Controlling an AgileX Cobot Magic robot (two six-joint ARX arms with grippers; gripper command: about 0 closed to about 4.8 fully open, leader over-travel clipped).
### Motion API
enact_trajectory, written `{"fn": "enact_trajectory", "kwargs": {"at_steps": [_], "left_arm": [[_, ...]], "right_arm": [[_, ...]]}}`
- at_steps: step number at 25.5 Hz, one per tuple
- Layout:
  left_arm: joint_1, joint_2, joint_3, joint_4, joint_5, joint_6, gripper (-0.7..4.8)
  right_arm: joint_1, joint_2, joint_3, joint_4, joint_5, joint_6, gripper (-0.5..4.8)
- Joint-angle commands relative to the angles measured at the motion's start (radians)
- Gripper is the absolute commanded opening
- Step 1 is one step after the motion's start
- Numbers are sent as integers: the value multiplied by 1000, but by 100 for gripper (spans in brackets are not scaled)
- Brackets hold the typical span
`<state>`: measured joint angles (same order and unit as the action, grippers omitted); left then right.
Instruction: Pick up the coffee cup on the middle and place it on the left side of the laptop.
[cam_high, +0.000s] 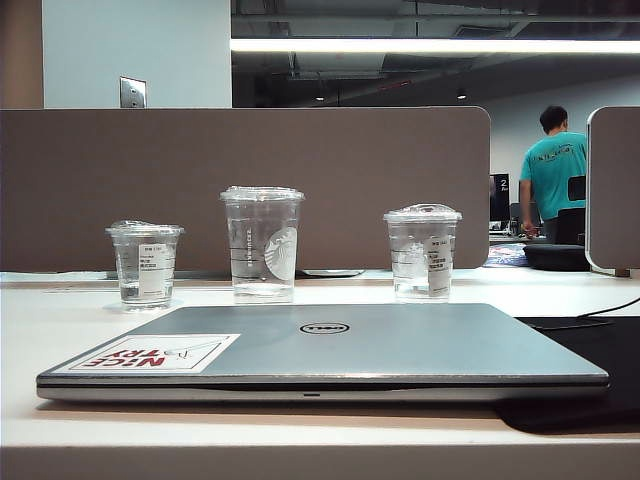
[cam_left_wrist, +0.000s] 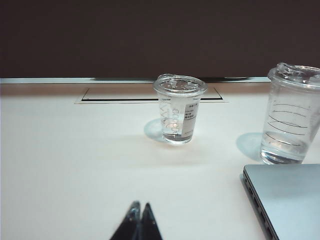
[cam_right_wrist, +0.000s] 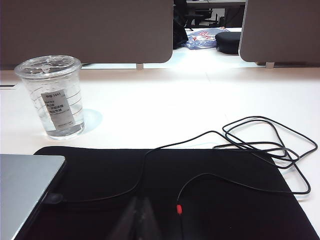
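The coffee cup (cam_high: 262, 243), tall, clear and lidded with a white siren logo, stands in the middle behind the closed silver laptop (cam_high: 330, 350). The left wrist view catches the coffee cup (cam_left_wrist: 291, 116) at the frame's edge, just beyond the laptop's corner (cam_left_wrist: 287, 197). My left gripper (cam_left_wrist: 140, 206) is shut and empty, low over bare table, well short of the cups. Over the black mat my right gripper (cam_right_wrist: 139, 202) is shut too, with nothing in it. Neither gripper shows in the exterior view.
Two shorter clear cups with label stickers flank the tall one, one on the left (cam_high: 145, 262) and one on the right (cam_high: 422, 251). A black mat (cam_right_wrist: 165, 190) with a loose black cable (cam_right_wrist: 260, 145) lies right of the laptop. A grey partition (cam_high: 250, 180) backs the table.
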<state>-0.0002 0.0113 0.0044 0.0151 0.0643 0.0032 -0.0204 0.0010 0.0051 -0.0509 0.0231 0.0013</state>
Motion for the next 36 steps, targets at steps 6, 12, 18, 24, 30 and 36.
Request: {"fn": "enact_trajectory", "kwargs": {"at_steps": [6,12,18,24,30,36], "left_arm": [[1,0,3,16,3,-3,-4],[1,0,3,25,33,-5,-4],[0,1,3,183,201,-68,-5],[0,3,5,208,266,-109,-5],[-5,97,5,267,360,-179,-5],[-87,312,5,428,327,-39,141]], "right_arm": [[0,-2,-4,18,1,2,-5],[30,12,-4,18,1,2,-5],[202,129,-4,18,1,2,-5],[352,196,-4,18,0,2,-5],[459,239,-4,18,0,2,-5],[463,241,-4,18,1,2,-5]]}}
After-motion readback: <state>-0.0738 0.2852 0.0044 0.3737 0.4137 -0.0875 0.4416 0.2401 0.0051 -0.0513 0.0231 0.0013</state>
